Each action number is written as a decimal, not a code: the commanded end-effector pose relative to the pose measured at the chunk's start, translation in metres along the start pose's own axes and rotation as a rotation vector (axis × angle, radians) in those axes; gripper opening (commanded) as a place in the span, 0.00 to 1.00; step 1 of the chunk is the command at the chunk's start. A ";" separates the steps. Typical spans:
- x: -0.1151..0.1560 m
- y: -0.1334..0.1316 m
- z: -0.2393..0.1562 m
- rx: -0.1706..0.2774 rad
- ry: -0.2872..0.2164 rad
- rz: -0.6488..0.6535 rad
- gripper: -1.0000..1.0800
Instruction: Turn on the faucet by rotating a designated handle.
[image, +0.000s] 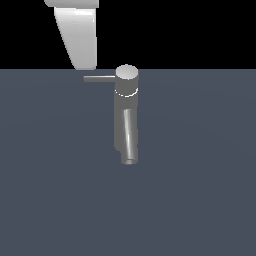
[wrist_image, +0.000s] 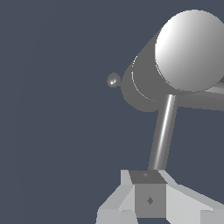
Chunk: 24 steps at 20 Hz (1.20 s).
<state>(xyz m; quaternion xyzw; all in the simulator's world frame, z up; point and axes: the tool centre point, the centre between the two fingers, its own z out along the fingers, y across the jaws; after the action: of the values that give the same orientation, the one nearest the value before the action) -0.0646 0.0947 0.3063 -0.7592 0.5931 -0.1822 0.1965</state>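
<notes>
Grey faucet (image: 126, 117) upright mid-worktop (image: 200, 200), handle (image: 99, 79) jutting toward exterior view's left. White hand (image: 84, 65) poised just above handle's tip; open or closed, cannot tell.

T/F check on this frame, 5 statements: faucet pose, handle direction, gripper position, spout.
1. The faucet stands upright on the dark surface. True.
2. The handle projects from the round cap toward the exterior view's right. False: it points toward the exterior view's left.
3. The gripper is at the handle's free end, not over the cap. True: in the wrist view the rod runs from the cap down to the gripper.
4. The spout is thinner than the handle. False: the spout tube is clearly thicker.
5. The faucet lies tipped over on its side. False: it stands upright, cap on top.
</notes>
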 end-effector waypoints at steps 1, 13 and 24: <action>0.002 -0.006 0.008 0.015 0.011 0.044 0.00; 0.012 -0.020 0.027 0.046 0.046 0.148 0.00; 0.014 -0.021 0.029 0.049 0.052 0.160 0.00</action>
<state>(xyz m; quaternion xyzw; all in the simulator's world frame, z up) -0.0289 0.0886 0.2927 -0.6995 0.6521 -0.2000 0.2134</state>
